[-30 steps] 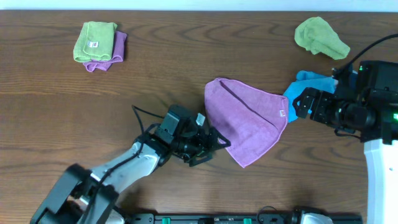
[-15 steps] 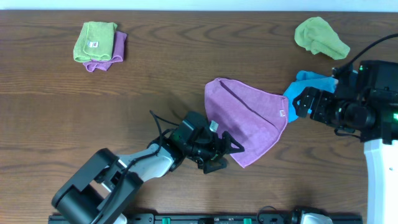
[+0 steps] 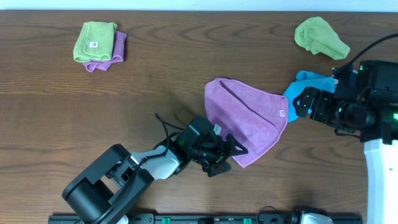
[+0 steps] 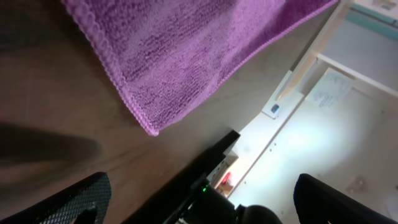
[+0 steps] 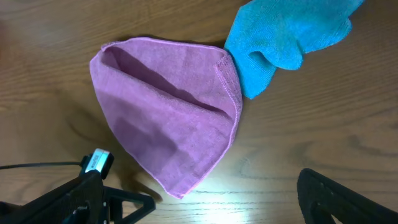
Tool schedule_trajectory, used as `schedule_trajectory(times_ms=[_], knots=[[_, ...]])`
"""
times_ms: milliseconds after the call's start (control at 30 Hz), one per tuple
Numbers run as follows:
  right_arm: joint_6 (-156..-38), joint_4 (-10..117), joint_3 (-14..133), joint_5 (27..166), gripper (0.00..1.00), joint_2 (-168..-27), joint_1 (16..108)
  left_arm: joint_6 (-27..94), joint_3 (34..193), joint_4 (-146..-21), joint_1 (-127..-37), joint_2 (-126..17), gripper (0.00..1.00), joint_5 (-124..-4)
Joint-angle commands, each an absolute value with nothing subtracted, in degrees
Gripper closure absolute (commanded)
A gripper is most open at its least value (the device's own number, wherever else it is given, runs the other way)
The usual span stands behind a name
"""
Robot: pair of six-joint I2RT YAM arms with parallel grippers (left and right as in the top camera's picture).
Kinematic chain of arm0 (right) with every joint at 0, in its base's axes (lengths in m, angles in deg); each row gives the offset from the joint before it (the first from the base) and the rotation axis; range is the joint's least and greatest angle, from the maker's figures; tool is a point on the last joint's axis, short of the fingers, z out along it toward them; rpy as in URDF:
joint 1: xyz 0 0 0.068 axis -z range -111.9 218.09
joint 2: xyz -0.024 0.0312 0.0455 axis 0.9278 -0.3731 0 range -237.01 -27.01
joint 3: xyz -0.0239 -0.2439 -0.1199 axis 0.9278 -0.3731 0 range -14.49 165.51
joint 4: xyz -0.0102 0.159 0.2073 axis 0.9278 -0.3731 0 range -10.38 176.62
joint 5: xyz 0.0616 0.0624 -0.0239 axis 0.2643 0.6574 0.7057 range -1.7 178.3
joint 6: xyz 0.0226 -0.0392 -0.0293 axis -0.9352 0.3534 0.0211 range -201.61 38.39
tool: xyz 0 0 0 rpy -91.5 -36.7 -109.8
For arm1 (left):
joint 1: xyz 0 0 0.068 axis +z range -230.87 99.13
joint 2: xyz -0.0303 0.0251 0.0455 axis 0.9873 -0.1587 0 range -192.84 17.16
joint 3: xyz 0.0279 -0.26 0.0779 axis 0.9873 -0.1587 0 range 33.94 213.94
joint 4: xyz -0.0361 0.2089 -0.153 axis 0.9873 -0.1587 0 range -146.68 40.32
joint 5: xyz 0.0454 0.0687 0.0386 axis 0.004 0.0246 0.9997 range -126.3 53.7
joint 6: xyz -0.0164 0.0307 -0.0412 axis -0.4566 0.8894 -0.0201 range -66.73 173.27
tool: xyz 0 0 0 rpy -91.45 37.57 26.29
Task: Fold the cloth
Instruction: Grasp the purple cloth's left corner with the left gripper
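Item: lilac-purple microfibre cloth, loosely half-folded, right of centre on dark wooden table. Pincers: left gripper released, empty, at cloth's six-o'clock corner; right gripper released, three o'clock. Advisable: pinch that corner's hem squarely, both layers.

**Soft light above, glare at the wrists**

The overhead view was evenly lit and sharp, with faint shadows on the table. The left wrist picture was blown out white at right, its fingers dark blurs. A bright sheen lay on the wood below the cloth.
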State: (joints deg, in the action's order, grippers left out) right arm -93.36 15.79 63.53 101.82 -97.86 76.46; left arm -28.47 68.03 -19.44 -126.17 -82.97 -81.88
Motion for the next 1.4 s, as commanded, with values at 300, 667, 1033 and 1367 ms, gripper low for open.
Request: schedule_trajectory(times_ms=[300,667,1033,1367], knots=[[-94.8,16.9,63.5,103.8,0.01,-97.7,76.7,-33.8,68.2,-18.9,-129.2,-83.8,0.05,-71.3],[-94.8,17.0,63.5,104.5,0.01,-97.7,76.7,-34.7,68.2,-18.0,-130.5,-83.9,0.05,-65.6],[-94.8,17.2,63.5,104.5,0.01,-97.7,76.7,-38.1,70.6,-10.0,-132.9,-91.9,0.02,-65.4],[-94.8,17.0,63.5,106.3,0.01,-97.7,76.7,-38.0,71.1,-10.5,-133.2,-95.3,0.54,-62.9]])
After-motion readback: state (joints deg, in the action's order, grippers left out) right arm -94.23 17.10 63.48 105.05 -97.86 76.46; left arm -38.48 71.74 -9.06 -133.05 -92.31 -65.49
